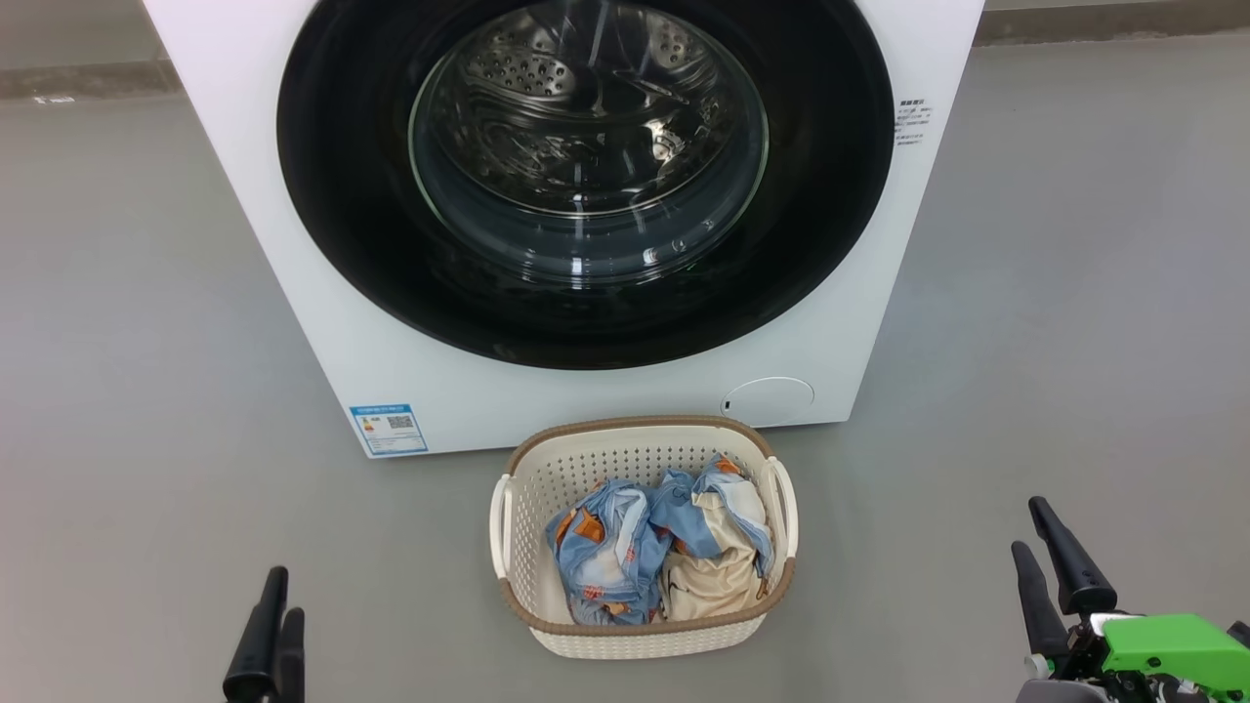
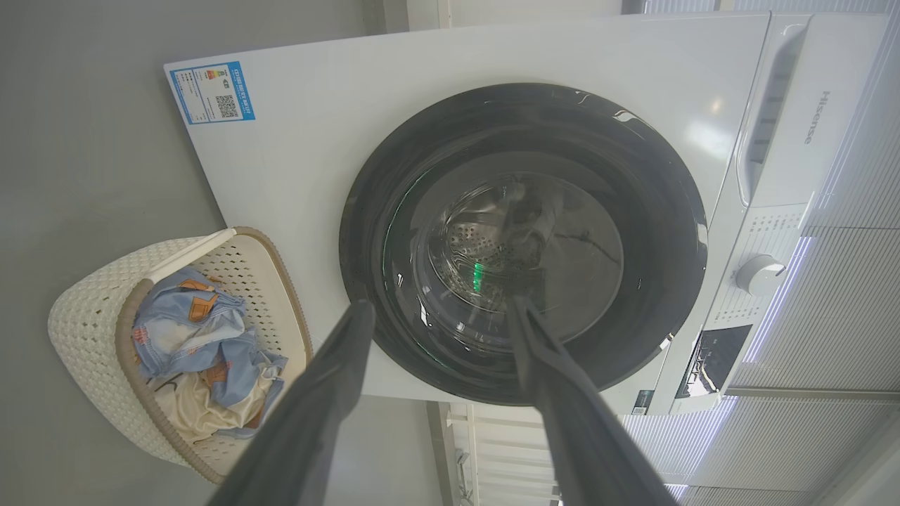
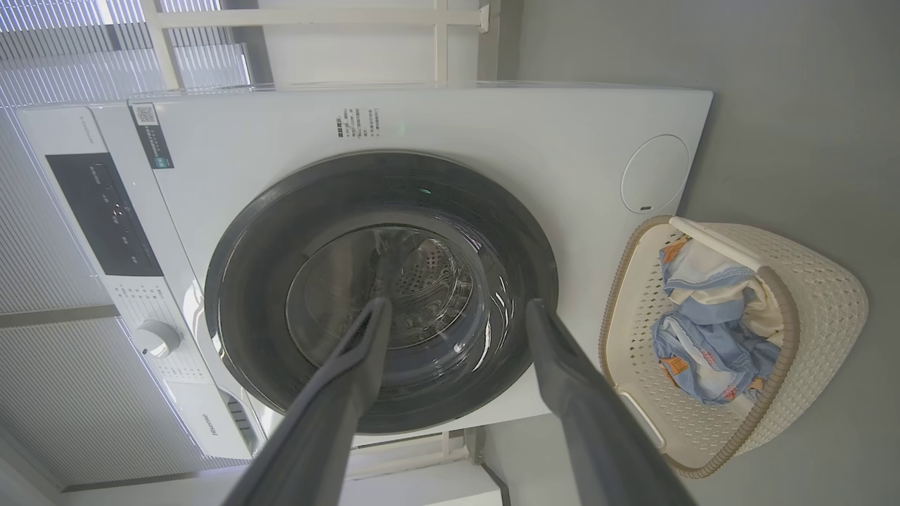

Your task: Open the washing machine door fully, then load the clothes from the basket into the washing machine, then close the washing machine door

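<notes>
washer (image 1: pixel 488 391): white
door (image 1: pixel 332 195): glossy black, clear glass centre
drum (image 1: pixel 547 68): steel, dotted with holes
label (image 1: pixel 388 429): blue
basket (image 1: pixel 635 640): cream-white, perforated, brown woven-look rim
clothes (image 1: pixel 625 547): light blue with orange prints; cream-beige
floor (image 1: pixel 117 391): plain grey
left pincer (image 1: pixel 285 592): black
right pincer (image 1: pixel 1027 525): black, green wrist part

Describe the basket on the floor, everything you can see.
The basket is a small cream plastic tub with rounded corners, perforated walls, a brown woven-look rim and white side handles. It stands upright on the grey floor, close before the washing machine, holding crumpled blue and beige clothes.
</notes>
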`<state>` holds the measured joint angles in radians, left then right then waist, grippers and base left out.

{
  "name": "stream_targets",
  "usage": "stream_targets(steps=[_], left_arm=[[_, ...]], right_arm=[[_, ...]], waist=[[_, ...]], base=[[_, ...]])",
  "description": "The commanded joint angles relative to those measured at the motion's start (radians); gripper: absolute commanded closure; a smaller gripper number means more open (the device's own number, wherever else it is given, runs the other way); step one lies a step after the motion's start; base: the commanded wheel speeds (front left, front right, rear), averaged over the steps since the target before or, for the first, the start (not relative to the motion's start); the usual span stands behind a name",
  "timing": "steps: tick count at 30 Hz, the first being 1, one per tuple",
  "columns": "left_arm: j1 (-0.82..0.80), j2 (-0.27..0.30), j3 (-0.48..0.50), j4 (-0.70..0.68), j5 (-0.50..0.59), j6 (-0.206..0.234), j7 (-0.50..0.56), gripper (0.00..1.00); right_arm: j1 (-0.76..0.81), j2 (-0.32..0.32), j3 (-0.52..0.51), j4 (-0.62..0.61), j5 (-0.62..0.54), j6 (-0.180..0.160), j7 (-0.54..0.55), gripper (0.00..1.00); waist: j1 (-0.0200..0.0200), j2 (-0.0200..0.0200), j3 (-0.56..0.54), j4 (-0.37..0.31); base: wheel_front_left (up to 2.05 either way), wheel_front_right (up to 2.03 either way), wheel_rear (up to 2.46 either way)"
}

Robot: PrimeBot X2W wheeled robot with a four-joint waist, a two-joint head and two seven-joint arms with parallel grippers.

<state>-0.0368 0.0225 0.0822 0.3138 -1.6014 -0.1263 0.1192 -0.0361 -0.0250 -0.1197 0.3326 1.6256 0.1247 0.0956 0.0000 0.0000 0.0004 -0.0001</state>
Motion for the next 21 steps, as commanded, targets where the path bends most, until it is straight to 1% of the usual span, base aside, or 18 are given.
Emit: stream_targets(steps=[1,5,10,21], left_arm=[[-0.025,0.009,0.002,-0.021,-0.001,0.000,-0.004,0.00],[-0.030,0.010,0.000,-0.026,-0.001,-0.001,-0.012,0.00],[-0.035,0.011,-0.005,-0.033,-0.001,-0.001,-0.021,0.00],[-0.047,0.019,-0.017,-0.054,0.019,-0.001,-0.052,0.00]], right_arm=[[-0.025,-0.010,0.001,-0.025,-0.002,0.000,-0.002,0.00],[-0.030,-0.010,0.006,-0.031,-0.007,0.000,-0.010,0.00],[-0.036,-0.011,0.013,-0.038,-0.014,0.001,-0.023,0.00],[-0.052,-0.022,0.038,-0.055,-0.038,0.001,-0.056,0.00]], waist=[[0.0001,0.0000,0.000,0.000],[0.0016,0.0000,-0.001,0.000],[0.0001,0.0000,0.000,0.001],[0.0001,0.0000,-0.001,0.000]], base=[[0.00,0.00,0.00],[0.00,0.00,0.00],[0.00,0.00,0.00],[0.00,0.00,0.00]])
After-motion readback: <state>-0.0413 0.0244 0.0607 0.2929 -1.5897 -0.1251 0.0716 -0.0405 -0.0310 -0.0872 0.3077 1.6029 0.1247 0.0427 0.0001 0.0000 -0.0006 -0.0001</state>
